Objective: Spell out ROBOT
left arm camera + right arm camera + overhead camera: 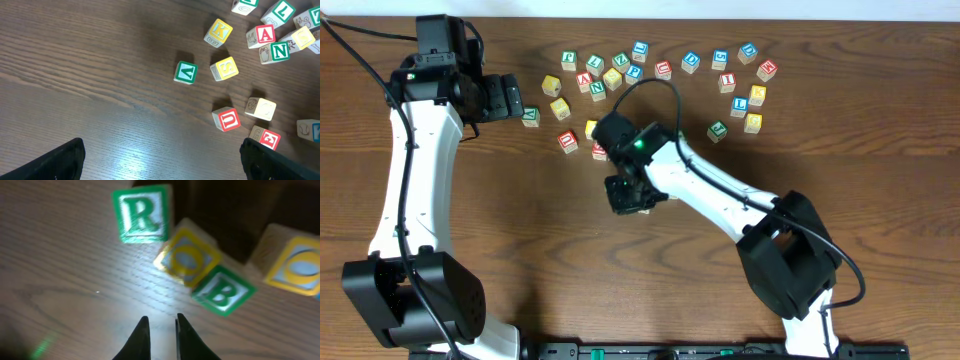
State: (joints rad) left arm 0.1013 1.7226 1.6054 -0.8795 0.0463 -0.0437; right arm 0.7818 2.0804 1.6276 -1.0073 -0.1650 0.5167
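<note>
In the right wrist view a green R block [142, 214], a yellow O block [186, 259] and a green B block [222, 291] lie in a slanted row, touching. A second yellow O block [295, 265] sits apart at the right. My right gripper [161, 317] is shut and empty, just in front of the row. In the overhead view the right gripper [628, 195] covers these blocks. My left gripper [161, 145] is open and empty over bare table; overhead, the left gripper [515, 100] hangs beside a green block [530, 116].
Several loose letter blocks are scattered along the far middle of the table [660, 70]. The left wrist view shows a green block [185, 72], a yellow S [224, 68], a yellow K [218, 32] and a red U [226, 120].
</note>
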